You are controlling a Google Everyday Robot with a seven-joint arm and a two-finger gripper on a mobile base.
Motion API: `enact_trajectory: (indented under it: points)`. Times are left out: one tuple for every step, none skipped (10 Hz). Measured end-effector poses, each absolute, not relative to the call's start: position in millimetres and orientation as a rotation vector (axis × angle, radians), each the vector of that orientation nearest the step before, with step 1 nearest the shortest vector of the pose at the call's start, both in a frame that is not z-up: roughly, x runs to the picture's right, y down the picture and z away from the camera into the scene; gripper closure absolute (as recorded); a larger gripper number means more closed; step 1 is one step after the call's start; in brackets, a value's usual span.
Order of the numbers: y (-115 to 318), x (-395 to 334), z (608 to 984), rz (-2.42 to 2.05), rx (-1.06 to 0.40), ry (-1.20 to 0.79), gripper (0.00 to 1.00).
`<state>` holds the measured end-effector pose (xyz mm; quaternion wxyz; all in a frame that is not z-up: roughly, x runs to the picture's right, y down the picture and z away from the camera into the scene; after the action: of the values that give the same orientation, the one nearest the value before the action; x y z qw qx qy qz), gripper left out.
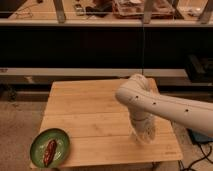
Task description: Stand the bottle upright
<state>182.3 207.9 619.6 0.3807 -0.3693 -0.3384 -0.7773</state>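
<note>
My white arm reaches in from the right and bends down over the right front part of the wooden table [90,115]. The gripper [143,133] points down and is well above the tabletop. A pale, see-through shape at its tip looks like the bottle [146,138]. It is mostly hidden by the gripper, so I cannot tell whether it stands or lies, or whether it is held.
A green plate [61,142] with a brown piece of food [49,152] sits at the table's front left corner. A dark shelf unit [100,45] runs behind the table. The floor lies in front and to the left.
</note>
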Motion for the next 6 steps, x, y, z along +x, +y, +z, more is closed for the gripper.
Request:
enact_trajectory:
  points:
    - [206,167,619,-1.944,-0.882,-0.912,0.78]
    - [200,148,619,-1.906,-0.796,-0.959,0.78]
    - [191,124,620,-1.865,-0.687,-1.018,0.78]
    - [177,98,619,-1.813,-0.56,-1.095,0.78]
    - [169,86,617,-1.775,-0.493,-1.146,0.78]
    - [163,78,615,-1.737,-0.45,-1.19,0.78]
